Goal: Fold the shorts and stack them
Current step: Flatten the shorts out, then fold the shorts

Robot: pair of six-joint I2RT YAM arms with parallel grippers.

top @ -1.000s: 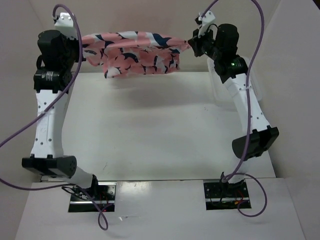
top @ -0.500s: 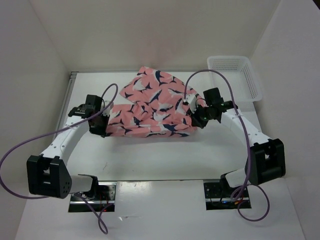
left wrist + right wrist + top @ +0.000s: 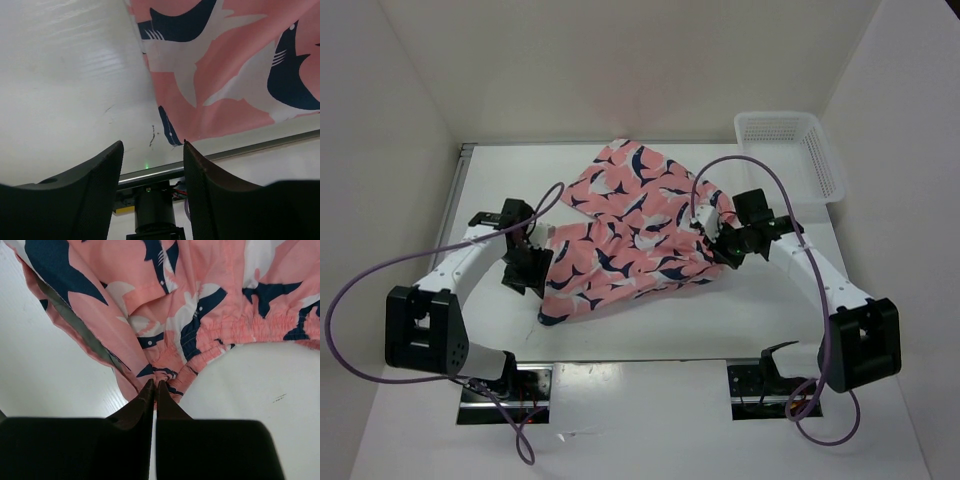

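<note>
The salmon-pink shorts [image 3: 630, 235] with navy-and-white shark shapes lie crumpled and spread on the white table, one corner trailing toward the near left. My left gripper [image 3: 527, 278] stands at their left edge, open, with nothing between its fingers [image 3: 102, 175]. In the left wrist view the shorts [image 3: 230, 70] lie ahead and to the right, apart from the left gripper [image 3: 152, 145]. My right gripper [image 3: 714, 250] is at the shorts' right edge. The right gripper [image 3: 156, 384] is shut on a bunched fold of the shorts [image 3: 200, 300] by the elastic waistband.
A white mesh basket [image 3: 825, 160] stands at the far right corner. Purple cables loop over both arms. A metal rail [image 3: 240, 147] runs along the near table edge, with the left arm's base mount just behind it. Side walls close in the table.
A second ago both grippers held the shorts stretched high at the back. They came down onto the table, and the left gripper has now opened and let go of its corner.
</note>
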